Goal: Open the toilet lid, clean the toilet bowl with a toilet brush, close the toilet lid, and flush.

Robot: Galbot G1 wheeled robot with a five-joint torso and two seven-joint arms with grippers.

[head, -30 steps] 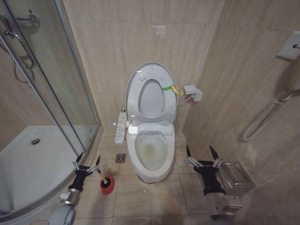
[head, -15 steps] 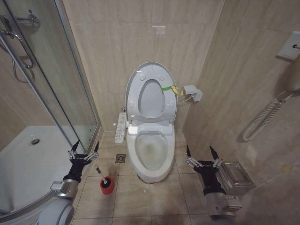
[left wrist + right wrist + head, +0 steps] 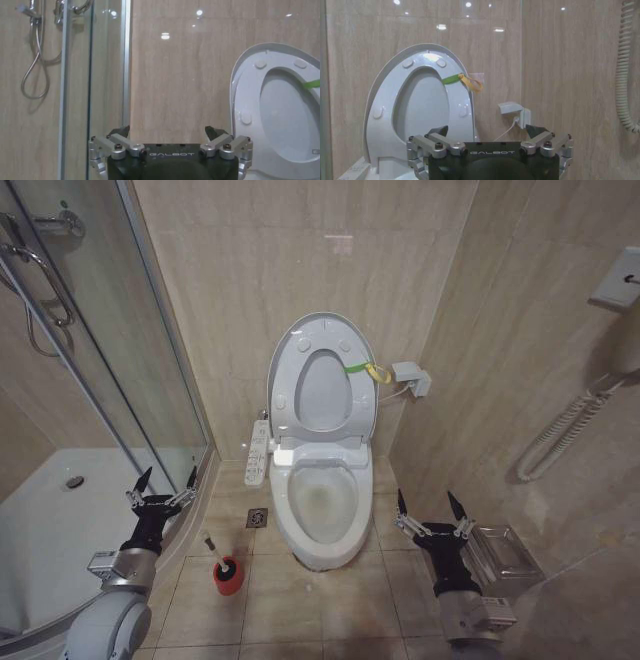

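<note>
"GALBOT" stands in pale letters on the left gripper (image 3: 169, 138) body and the right gripper (image 3: 489, 137) body.

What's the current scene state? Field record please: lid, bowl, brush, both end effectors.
toilet lid: raised, leaning against the wall
toilet bowl: exposed, seat ring up
toilet brush: standing in red holder on the floor, left of the bowl
left end effector: open, empty, beside the shower glass, above and left of the brush
right end effector: open, empty, right of the bowl

One toilet bowl (image 3: 322, 505), one toilet brush (image 3: 214, 549), two pincers.
</note>
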